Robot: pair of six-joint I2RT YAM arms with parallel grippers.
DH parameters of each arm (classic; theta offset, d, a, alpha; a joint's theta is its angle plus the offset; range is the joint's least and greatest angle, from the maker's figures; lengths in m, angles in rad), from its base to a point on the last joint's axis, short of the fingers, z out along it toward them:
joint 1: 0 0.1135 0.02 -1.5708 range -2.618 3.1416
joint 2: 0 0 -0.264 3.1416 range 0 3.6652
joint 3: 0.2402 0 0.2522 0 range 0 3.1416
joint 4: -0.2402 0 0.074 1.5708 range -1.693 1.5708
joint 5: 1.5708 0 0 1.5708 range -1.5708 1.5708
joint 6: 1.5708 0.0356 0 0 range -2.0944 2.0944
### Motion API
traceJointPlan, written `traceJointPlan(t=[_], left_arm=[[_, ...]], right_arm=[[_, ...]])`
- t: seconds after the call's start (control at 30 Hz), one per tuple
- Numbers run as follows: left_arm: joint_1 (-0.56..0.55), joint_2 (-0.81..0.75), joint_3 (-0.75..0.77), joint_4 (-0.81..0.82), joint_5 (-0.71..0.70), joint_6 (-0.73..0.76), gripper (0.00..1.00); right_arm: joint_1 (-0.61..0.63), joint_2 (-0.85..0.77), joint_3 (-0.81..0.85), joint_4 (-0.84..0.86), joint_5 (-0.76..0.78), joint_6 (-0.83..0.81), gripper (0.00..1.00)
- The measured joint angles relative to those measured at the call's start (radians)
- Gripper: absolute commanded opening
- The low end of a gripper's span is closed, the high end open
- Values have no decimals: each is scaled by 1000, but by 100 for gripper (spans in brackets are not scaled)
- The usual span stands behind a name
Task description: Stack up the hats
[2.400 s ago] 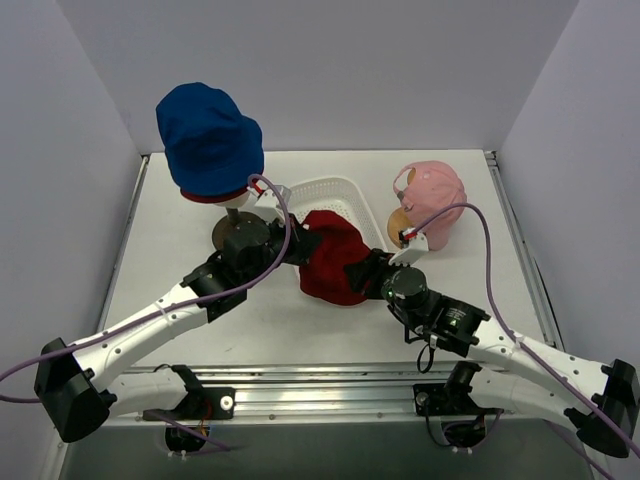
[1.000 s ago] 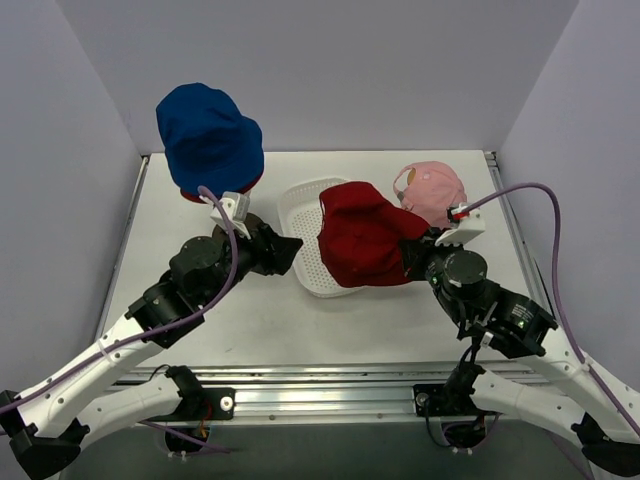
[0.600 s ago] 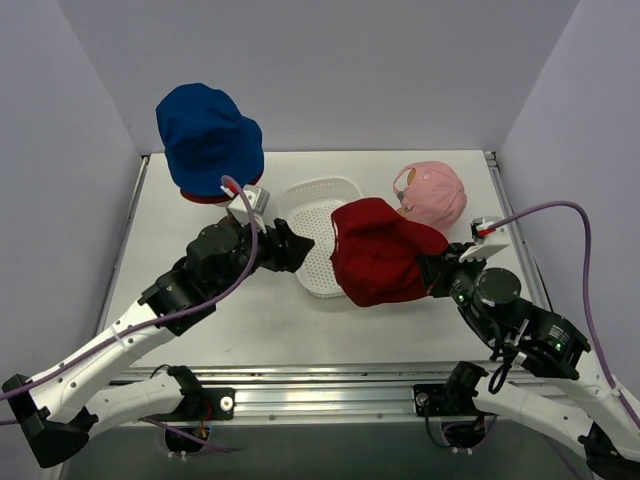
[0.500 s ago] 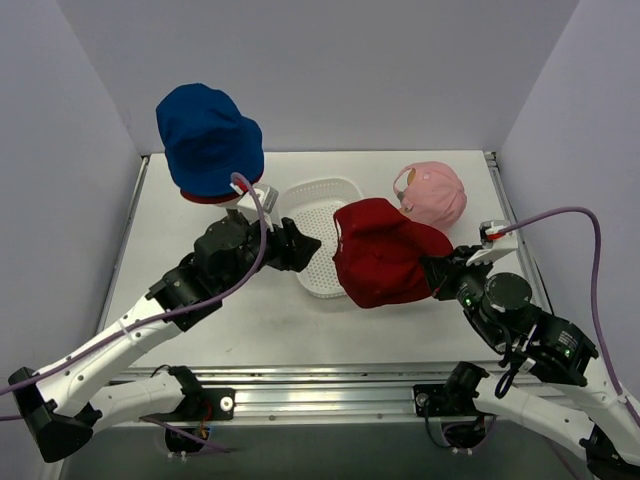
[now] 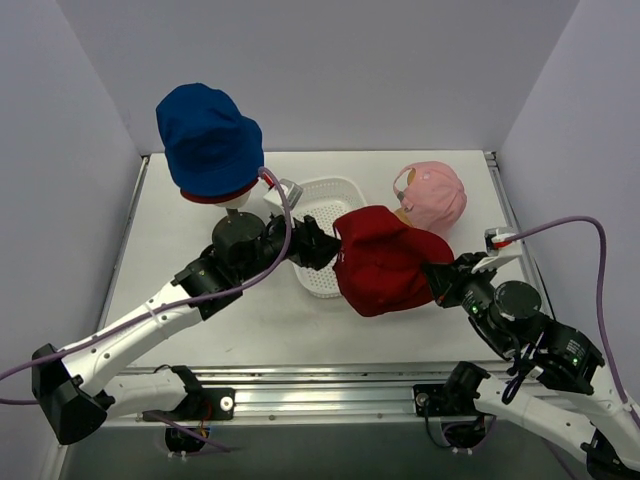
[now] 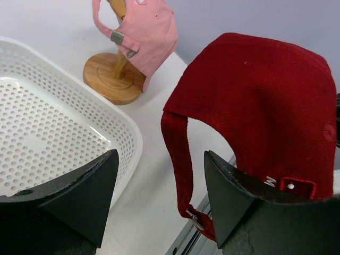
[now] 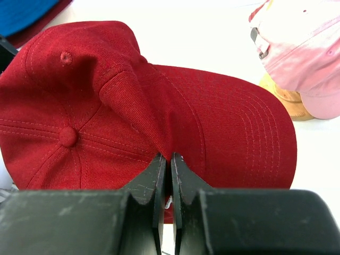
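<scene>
Soft red peaked cap [image 5: 385,270] is drawn nearer, pinched by closed right gripper [image 7: 170,159] | left gripper [image 5: 315,243] (gaping, empty) is brought alongside | regrasp judged likely

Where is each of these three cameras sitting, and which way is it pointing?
Top external: fixed above and behind the arm bases, looking down over the table; left arm and right arm show.
Left wrist: on the left arm, facing past its open jaws toward the red peaked cap, white basket and pink peaked cap.
Right wrist: on the right arm, facing along its shut jaws, which pinch the red peaked cap's fold.
Shared: all three show both peaked caps.
</scene>
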Motion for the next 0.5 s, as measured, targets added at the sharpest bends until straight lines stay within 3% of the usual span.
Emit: traceJointPlan(t=[0.3, 0.37, 0.5], left_arm=[[0, 34, 0, 81, 18, -16, 70], [0, 42, 0, 93, 19, -24, 60], [0, 54, 0, 102, 26, -36, 30]], right_arm=[[0, -41, -19, 0, -6, 4, 0], [0, -42, -29, -1, -6, 5, 0], [0, -54, -32, -16, 2, 10, 0]])
